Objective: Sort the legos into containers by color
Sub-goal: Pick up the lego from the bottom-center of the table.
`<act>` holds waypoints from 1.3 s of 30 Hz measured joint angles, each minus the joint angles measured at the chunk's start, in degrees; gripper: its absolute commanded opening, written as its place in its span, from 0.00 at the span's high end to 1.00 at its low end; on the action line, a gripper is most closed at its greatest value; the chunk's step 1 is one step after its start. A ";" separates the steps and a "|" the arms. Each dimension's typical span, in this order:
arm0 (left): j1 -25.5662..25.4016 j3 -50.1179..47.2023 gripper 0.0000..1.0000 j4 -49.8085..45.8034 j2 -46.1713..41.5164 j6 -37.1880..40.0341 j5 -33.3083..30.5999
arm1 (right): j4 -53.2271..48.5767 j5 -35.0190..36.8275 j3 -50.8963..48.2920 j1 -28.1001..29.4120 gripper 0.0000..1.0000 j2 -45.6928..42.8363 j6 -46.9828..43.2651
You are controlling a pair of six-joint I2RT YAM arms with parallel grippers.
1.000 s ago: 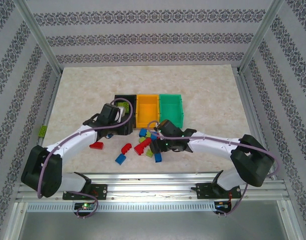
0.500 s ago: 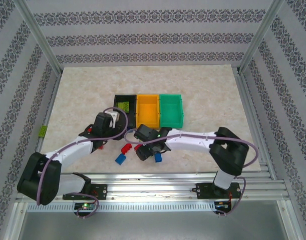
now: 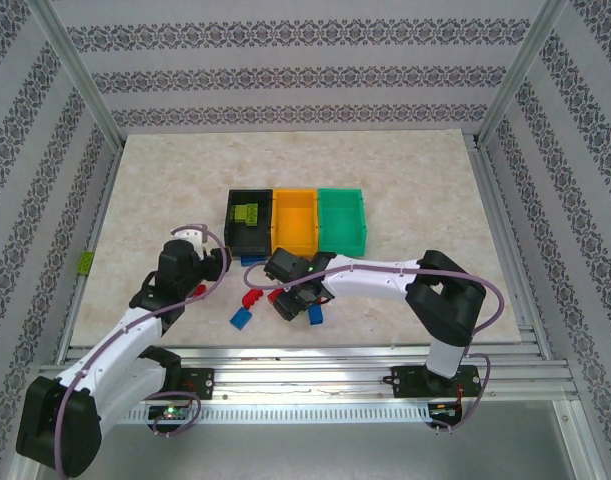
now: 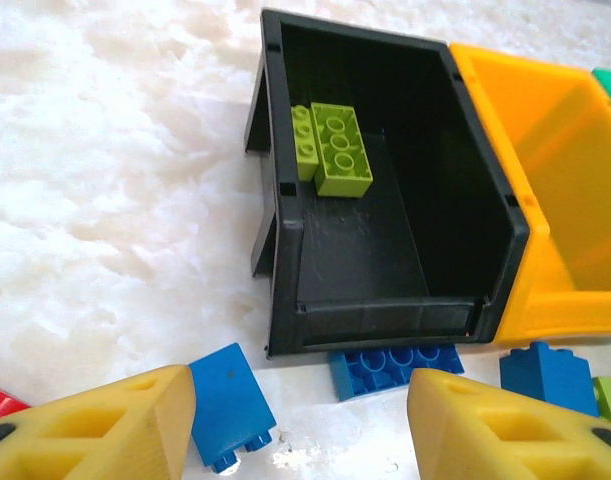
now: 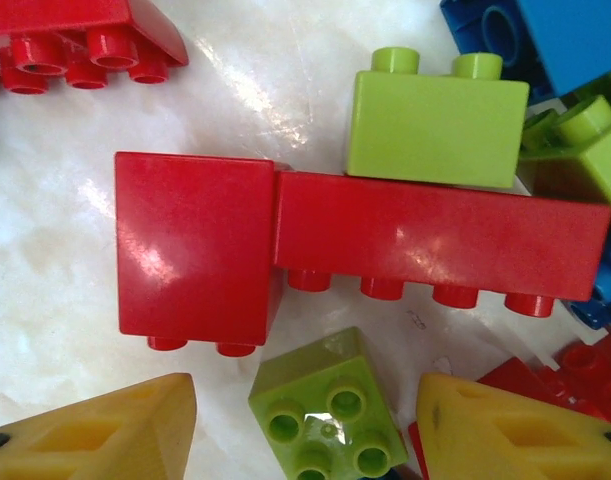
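Bright, even light fr. above; soft shadows. Glare on bench [image 4: 315, 462] & red brick [image 5: 190, 245]. Wrist pics sharp.

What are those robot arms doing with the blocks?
They are sorting bricks into bins by color. Two lime green bricks lie in the black bin. The left hand is open and empty near that bin. The right hand is open low over the pile, with a lime green brick between its fingers, not gripped yet.
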 measured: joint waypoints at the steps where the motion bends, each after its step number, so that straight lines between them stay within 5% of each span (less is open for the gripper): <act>1: 0.02 -0.22 0.42 0.02 -0.79 0.00 -0.24 | 0.02 0.04 -0.13 -0.11 0.44 -0.04 -0.37; 19: 0.26 -0.68 0.42 0.07 0.20 -0.13 -0.83 | -4.02 1.60 1.11 0.28 0.45 1.18 -9.29; 29: 0.26 -1.31 0.42 0.15 0.90 -0.15 -0.83 | -4.87 2.05 2.89 0.59 0.61 3.56 -11.08; 39: 0.26 -1.31 0.42 0.15 0.83 -0.15 -0.85 | -5.92 -1.73 1.62 -1.16 0.62 0.85 -11.19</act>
